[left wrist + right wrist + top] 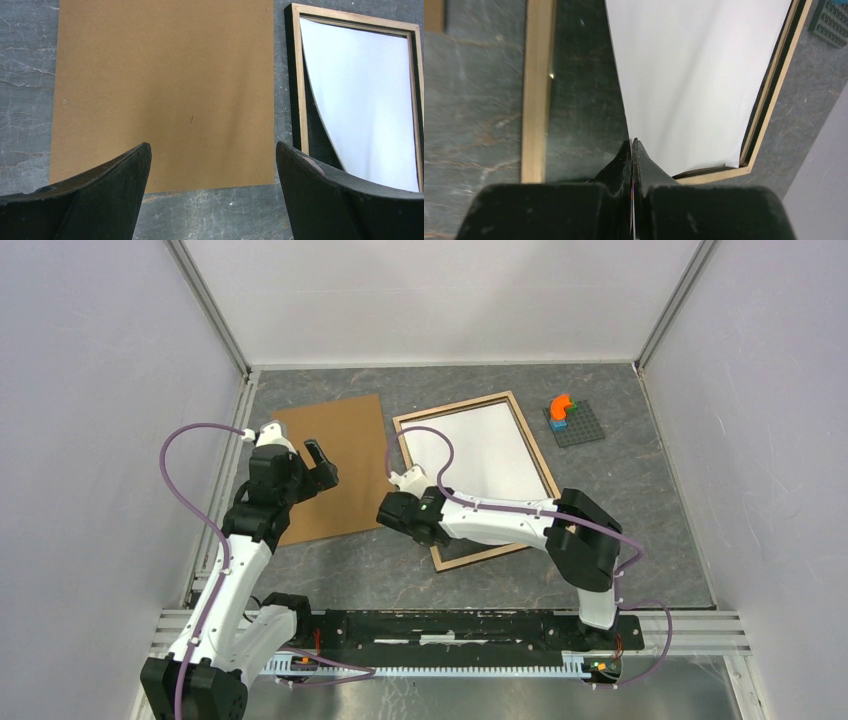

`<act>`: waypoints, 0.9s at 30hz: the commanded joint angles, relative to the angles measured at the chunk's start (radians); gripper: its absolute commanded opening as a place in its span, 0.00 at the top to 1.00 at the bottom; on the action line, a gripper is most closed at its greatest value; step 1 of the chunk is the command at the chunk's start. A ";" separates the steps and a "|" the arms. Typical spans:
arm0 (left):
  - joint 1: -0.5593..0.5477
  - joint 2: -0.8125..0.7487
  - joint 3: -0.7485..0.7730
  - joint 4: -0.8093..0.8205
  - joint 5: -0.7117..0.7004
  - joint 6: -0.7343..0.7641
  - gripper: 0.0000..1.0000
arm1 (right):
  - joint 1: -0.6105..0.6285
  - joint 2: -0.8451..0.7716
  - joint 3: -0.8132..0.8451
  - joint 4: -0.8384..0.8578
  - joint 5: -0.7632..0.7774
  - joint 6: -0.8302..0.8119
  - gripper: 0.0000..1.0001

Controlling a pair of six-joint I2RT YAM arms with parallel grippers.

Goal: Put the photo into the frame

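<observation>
Right gripper (631,145) is clamped tight on the left edge of the photo (490,455), and that edge curls up. The sheet shows white, the rest of it lying inside the frame (458,408), flat near the table's far edge, right of centre. Left gripper (212,147) is spread wide, hovering over the brown backing panel (340,450).

We see only the white back of the photo (480,455); its printed face is hidden. From above, the right arm covers the near-right corner of the frame (455,408). The right wrist view crops the studded plate (831,22), and the photo's edge vanishes inside the right tool (632,141).
</observation>
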 commanded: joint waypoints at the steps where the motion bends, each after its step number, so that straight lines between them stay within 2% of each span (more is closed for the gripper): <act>1: 0.007 0.003 0.036 0.022 0.009 0.025 0.00 | -0.011 0.047 0.129 0.004 0.037 -0.006 1.00; 5: 0.006 -0.003 0.035 0.019 0.004 0.027 0.00 | -0.018 0.061 0.117 -0.008 0.044 -0.014 1.00; 11: 0.007 -0.004 0.032 0.021 0.009 0.025 0.00 | -0.034 -0.002 -0.047 0.081 0.025 -0.088 1.00; 15: 0.007 -0.005 0.032 0.021 0.009 0.025 0.00 | -0.036 0.008 -0.059 0.061 0.048 -0.098 1.00; 20: 0.007 -0.003 0.031 0.021 0.008 0.025 0.00 | -0.039 -0.005 -0.078 0.116 0.040 -0.126 1.00; 22: 0.007 -0.002 0.032 0.021 0.008 0.027 0.00 | -0.039 0.001 -0.072 0.120 0.040 -0.137 0.89; 25: 0.007 0.001 0.031 0.023 0.017 0.029 0.00 | -0.038 -0.010 -0.062 0.114 0.020 -0.149 0.63; 27: 0.007 0.003 0.031 0.027 0.023 0.031 0.00 | -0.036 -0.038 -0.053 0.107 -0.019 -0.163 0.40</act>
